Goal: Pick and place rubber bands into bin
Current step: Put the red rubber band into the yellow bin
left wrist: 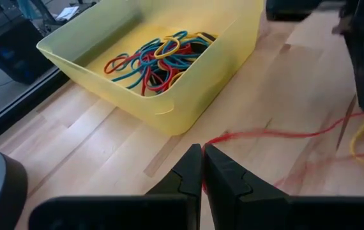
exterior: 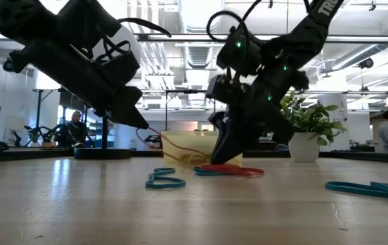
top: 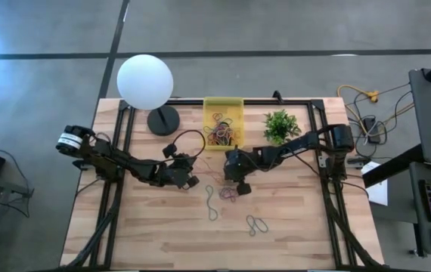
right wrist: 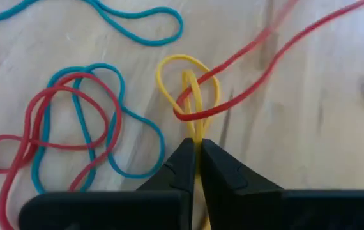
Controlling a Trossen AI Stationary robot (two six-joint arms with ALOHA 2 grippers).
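L arm is reaching in from the left edge, elbow bent, wrist pitched down; L hand [top: 187, 172] is hanging well above the surface w/ fingers [left wrist: 183, 176] pressed together on a thin red strand. R arm is stretching in from the right rail, wrist angled steeply down; R hand [top: 238, 187] is sitting at the surface, fingers [right wrist: 181, 171] pinched on a yellow loop.

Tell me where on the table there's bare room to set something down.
Free: the near left corner of the table, and the near right beyond the teal band. Crowded: mid-table, where both grippers and loose rubber bands sit before the bin.
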